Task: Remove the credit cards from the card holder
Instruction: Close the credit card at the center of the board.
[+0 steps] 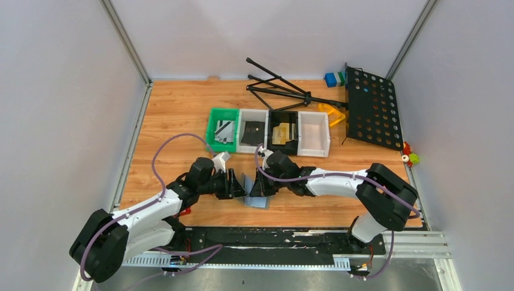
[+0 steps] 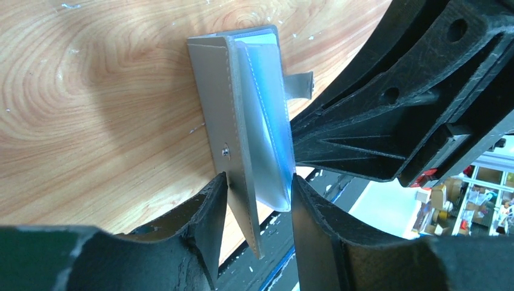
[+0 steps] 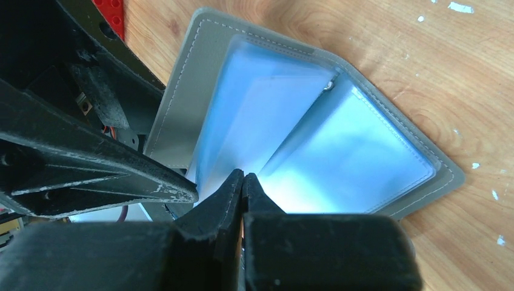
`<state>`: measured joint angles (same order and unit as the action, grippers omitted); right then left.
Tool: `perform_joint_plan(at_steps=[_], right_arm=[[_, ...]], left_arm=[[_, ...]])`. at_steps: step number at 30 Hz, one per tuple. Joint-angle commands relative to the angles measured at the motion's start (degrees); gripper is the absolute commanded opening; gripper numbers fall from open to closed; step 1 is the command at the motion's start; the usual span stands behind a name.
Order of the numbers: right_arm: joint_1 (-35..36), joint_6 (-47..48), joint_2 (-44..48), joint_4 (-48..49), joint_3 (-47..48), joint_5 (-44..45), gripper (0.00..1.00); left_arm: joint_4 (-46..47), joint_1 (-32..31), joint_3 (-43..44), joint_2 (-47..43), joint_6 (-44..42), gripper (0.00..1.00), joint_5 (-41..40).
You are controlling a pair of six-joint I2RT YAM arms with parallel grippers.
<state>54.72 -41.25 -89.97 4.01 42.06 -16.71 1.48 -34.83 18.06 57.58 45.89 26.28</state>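
The grey card holder (image 1: 257, 197) stands open on the wood between my two grippers. In the left wrist view its grey cover (image 2: 215, 103) and a clear sleeve sit between my left gripper's (image 2: 259, 200) fingers, both touching it. In the right wrist view the holder (image 3: 182, 103) lies spread, its clear sleeves showing no card. My right gripper (image 3: 243, 177) is pinched shut at a sleeve's edge. A silvery card (image 1: 224, 130) lies in the green tray, a black card (image 1: 253, 128) in the white tray, and a gold card (image 1: 282, 133) in the black tray.
The row of trays (image 1: 314, 142) sits behind the grippers. A black perforated music stand (image 1: 373, 109) with tripod legs (image 1: 279, 88) lies at the back right. A red block (image 3: 109, 15) is near the left arm. Small toys (image 1: 411, 157) lie at the right edge.
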Motion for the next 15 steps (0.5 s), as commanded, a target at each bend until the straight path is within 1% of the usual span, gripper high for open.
perform_joint_plan(at_steps=[1, 3, 12, 15], right_arm=[[0.39, 0.56, -0.42, 2.17, 1.41, -0.52, 0.03], [0.39, 0.33, -0.61, 2.67, 1.21, -0.77, 0.03], [0.38, 0.18, -1.52, 2.88, 1.28, -0.94, 0.04], [0.34, 0.27, -0.87, 2.42, 0.98, -0.53, 0.05]], left_arm=[[0.90, 0.18, 1.70, 1.41, -2.01, 0.49, -0.74], [0.77, 0.15, 1.87, 2.35, -2.48, 0.49, -0.45], [0.18, 0.15, 2.19, 4.22, -3.89, 0.28, -0.51], [-1.01, 0.18, 2.40, 3.27, -4.18, 0.28, -1.08]])
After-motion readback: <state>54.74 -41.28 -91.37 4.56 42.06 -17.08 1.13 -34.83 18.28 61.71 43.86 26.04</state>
